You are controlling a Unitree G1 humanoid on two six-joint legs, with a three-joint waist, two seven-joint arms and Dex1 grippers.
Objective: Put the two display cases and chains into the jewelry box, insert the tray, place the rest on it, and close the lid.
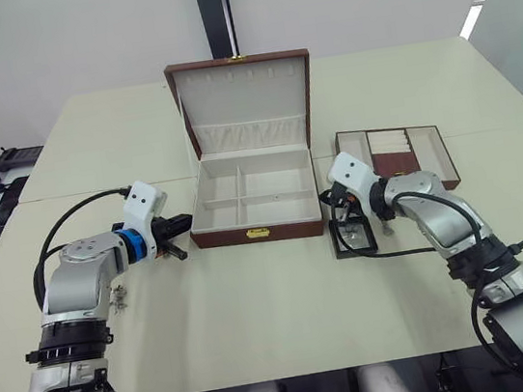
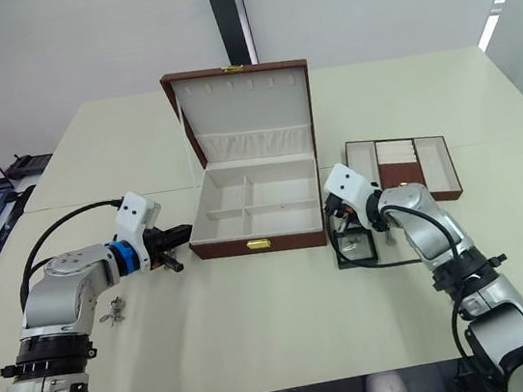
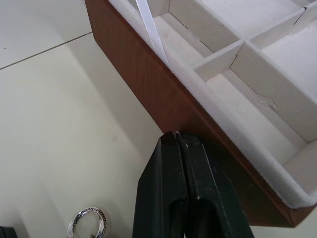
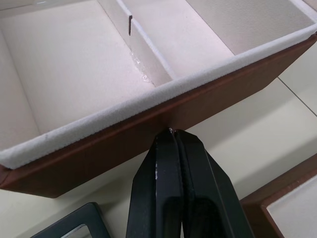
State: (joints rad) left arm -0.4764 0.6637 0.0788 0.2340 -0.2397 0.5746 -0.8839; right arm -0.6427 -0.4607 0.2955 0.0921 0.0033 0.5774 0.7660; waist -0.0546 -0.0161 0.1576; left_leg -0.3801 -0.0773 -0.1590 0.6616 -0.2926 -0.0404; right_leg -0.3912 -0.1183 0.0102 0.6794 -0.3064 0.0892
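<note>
Box status: large reddish-brown wooden jewelry box (image 1: pixel 255 202) sits centre frame on the pale cream worktop (image 1: pixel 259 313), long axis left-right across the frame, gold clasp facing the bottom edge. Its hinged lid (image 1: pixel 242 101) stands upright at the far side, cream lining toward the camera. Cream compartments inside look bare.

Shallow reddish-brown tray (image 1: pixel 402 152) lies right of the box, apart from it, long axis also left-right.

One black-framed display case (image 1: pixel 353 239) lies flat just off the box's lower right corner, under the right tool (image 1: pixel 339 206). Fingers pressed together, holding nothing, tips at the box's right wall in the right wrist view.

Left tool (image 1: pixel 176 237) is likewise closed and empty, pointing right at the box's left wall, just short of it.

Small silver ring trinket (image 3: pixel 89 224) lies on the worktop below the left tool; silvery bits (image 1: pixel 118 296) also lie by the left forearm.
</note>
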